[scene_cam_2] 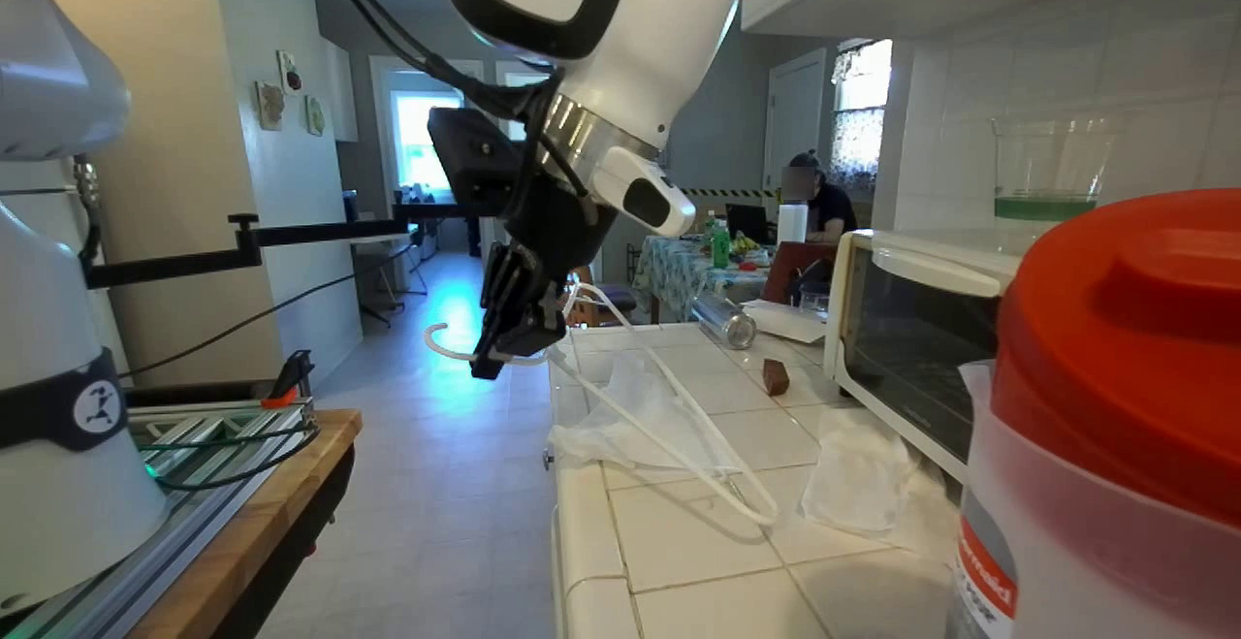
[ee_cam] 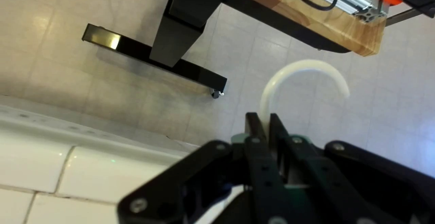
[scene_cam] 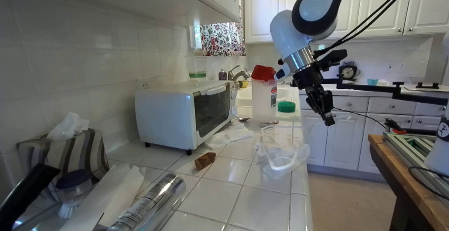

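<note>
- On the near left, in an exterior view, a striped tissue box (scene_cam: 86,150) sits by the wall (scene_cam: 59,76), maybe so it won't get knocked.
- Right of it, a silver can (scene_cam: 151,203) lies on its side on the tiled surface (scene_cam: 224,196).
- Next, a white oven (scene_cam: 165,117) stands on little feet (scene_cam: 189,152), I guess so air can go under.
- A small brown block (scene_cam: 205,161) lies just past its near corner.
- Farther back, a jug (scene_cam: 261,99) with a red lid (scene_cam: 263,73) stands by the sink (scene_cam: 245,97), maybe to be close to water.
- Then the white hanger (scene_cam: 280,168) slants down from my hand (ee_cam: 262,122) over the surface's right edge; I can't tell if its low end touches.
- On the right, my hand, fingers (ee_cam: 250,123) almost together, grips the hanger's neck, with the hook (ee_cam: 307,65) poking out. A neck so thin looks easy to pinch.
</note>
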